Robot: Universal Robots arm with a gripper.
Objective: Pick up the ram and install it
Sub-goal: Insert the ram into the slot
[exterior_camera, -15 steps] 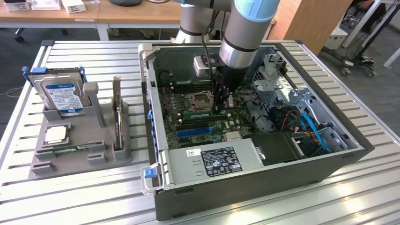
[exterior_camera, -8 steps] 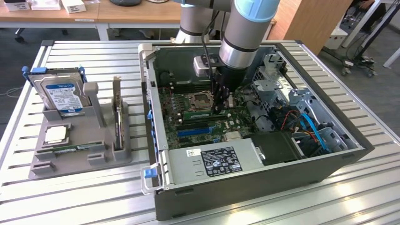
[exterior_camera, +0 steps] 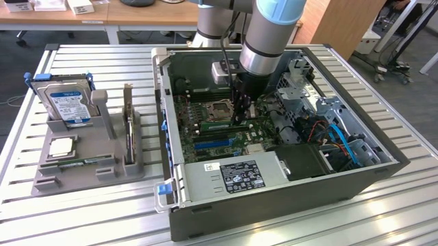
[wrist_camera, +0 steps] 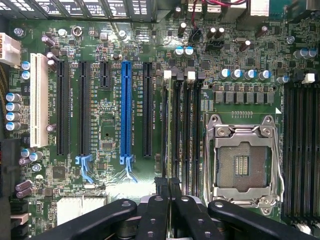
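Ram [exterior_camera: 217, 125]: a long, narrow, thin green board, shown standing on its long edge inside the open computer case [exterior_camera: 179, 215]. It sits at the bank of memory slots [wrist_camera: 182, 145] just beside the processor socket [exterior_camera: 215, 108] and runs parallel to them. In the exterior view its flat face appears as a low green band. The end of the band toward the exterior view's right lies beneath the gripper [exterior_camera: 239, 121], whose fingers are closed together on the board's upper edge. Whether the lower edge is fully seated in a slot cannot be told.
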